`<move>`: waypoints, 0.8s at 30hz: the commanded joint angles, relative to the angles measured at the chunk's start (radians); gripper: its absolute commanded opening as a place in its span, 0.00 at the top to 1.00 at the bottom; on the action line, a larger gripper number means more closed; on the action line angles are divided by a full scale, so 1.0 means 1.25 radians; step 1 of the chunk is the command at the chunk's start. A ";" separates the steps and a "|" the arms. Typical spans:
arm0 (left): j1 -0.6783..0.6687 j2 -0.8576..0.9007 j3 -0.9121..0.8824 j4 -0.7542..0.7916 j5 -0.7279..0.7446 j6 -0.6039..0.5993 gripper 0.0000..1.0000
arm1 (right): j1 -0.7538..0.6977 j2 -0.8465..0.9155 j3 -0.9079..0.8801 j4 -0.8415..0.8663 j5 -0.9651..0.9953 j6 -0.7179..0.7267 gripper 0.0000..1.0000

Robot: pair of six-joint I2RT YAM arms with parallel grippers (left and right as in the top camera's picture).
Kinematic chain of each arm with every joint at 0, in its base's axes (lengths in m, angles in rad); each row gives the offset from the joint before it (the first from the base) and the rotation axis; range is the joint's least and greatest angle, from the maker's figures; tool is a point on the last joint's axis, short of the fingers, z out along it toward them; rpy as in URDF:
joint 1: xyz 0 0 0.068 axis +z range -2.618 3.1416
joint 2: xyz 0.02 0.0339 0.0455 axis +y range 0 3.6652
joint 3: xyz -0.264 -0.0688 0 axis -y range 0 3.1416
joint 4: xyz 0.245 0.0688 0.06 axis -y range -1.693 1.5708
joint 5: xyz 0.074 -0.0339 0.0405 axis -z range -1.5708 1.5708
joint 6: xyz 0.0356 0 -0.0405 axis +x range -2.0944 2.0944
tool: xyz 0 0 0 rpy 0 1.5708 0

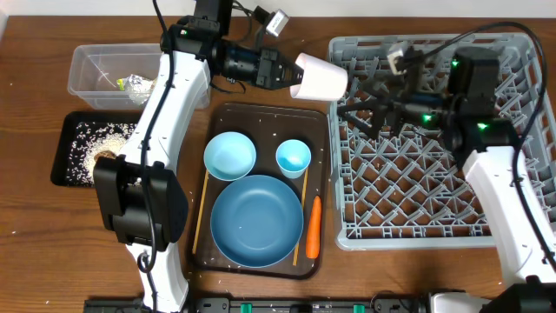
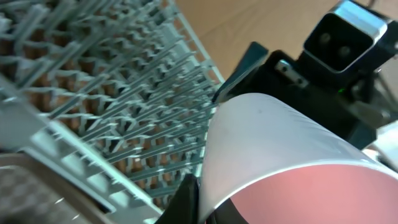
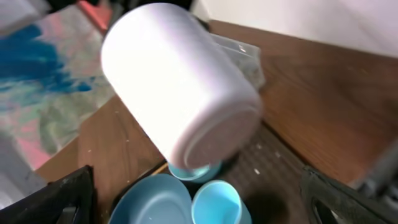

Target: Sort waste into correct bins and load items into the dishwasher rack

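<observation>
My left gripper (image 1: 291, 73) is shut on the rim of the pale pink cup (image 1: 319, 78) and holds it on its side in the air, at the left edge of the grey dishwasher rack (image 1: 434, 191). In the left wrist view the cup (image 2: 280, 143) fills the right side, with a finger (image 2: 191, 199) on its rim. My right gripper (image 1: 360, 109) is open and empty over the rack's left part, facing the cup's base (image 3: 180, 81), fingers spread wide (image 3: 199, 196). The blue plate (image 1: 257, 219), small bowl (image 1: 229, 155), light-blue cup (image 1: 294, 157), orange carrot (image 1: 314, 227) and chopsticks (image 1: 301, 217) lie on the dark-brown tray (image 1: 261, 113).
The clear tub (image 1: 95, 61) at the back left holds a crumpled silver wrapper. The black tray (image 1: 62, 161) in front of it holds rice grains (image 1: 95, 143) and a brown lump (image 1: 106, 155). The left arm's base stands at the table's front left.
</observation>
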 commanded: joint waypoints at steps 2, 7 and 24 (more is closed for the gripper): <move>-0.008 0.004 0.003 0.002 0.071 0.011 0.94 | 0.040 0.000 -0.001 0.041 -0.041 0.001 0.01; -0.016 0.004 0.003 0.005 0.115 0.012 0.93 | 0.068 0.000 -0.001 0.078 -0.013 0.024 0.08; -0.019 0.004 0.003 0.007 0.120 0.012 0.94 | 0.070 0.000 -0.001 0.158 -0.008 0.087 0.48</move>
